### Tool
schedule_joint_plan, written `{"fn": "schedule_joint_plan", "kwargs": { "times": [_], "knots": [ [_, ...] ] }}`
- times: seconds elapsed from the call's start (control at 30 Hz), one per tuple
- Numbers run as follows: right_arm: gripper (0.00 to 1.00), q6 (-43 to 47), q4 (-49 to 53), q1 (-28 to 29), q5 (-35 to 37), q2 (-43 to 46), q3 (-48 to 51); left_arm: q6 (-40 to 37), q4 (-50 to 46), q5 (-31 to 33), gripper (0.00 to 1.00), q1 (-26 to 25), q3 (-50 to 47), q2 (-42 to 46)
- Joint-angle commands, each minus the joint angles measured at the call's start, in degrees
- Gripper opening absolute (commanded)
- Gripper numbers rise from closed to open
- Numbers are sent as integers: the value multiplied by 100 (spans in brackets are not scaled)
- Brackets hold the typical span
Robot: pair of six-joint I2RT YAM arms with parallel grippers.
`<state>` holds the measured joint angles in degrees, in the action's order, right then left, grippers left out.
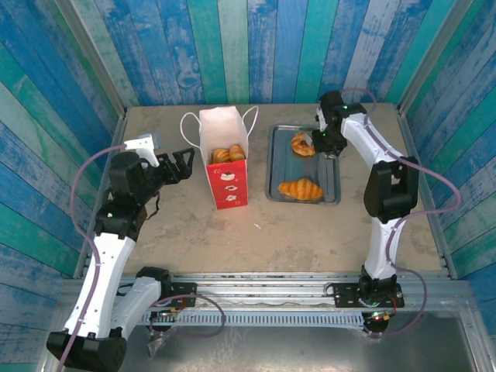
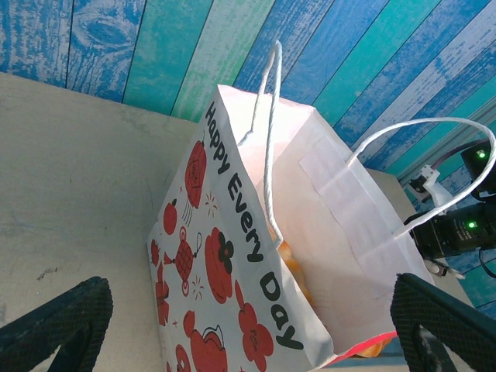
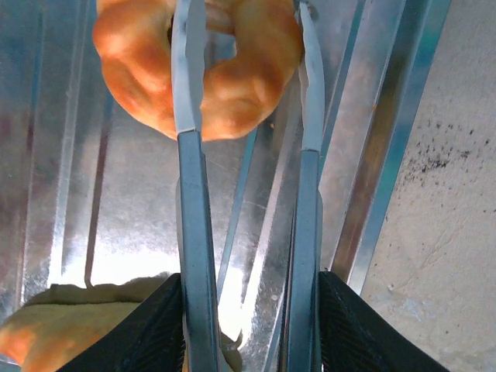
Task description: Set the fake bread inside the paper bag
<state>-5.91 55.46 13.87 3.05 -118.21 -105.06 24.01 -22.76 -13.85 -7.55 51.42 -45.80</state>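
Likely light, stiff and slick: best nipped across the ring-shaped bread [image 3: 133, 74] ahead of right jaws pinching tongs [image 3: 194, 232], left jaws spread.

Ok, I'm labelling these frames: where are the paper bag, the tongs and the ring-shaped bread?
paper bag [image 2: 232, 256]: left wrist view, printed side panel.
tongs [image 3: 191, 232]: right wrist view, left blade.
ring-shaped bread [image 3: 244, 85]: right wrist view, lower curve.

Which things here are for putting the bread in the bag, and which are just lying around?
For the job: paper bag, bread in the bag, ring-shaped bread, croissant, metal tongs.
Just around: grey metal tray, blue plank walls.
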Motion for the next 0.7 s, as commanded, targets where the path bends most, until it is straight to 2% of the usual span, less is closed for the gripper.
{"fn": "schedule_joint_plan", "kwargs": {
  "times": [0.0, 0.4, 0.67],
  "knots": [
    [45, 117, 337, 54, 186, -185, -254, -133, -12, 55, 96, 17, 35, 101],
    [21, 77, 509, 81, 359, -52, -392, -213, -103, 172, 96, 17, 81, 155],
    [18, 39, 492, 90, 386, 524, -213, -179, -200, 400, 96, 17, 183, 254]
  ]
}}
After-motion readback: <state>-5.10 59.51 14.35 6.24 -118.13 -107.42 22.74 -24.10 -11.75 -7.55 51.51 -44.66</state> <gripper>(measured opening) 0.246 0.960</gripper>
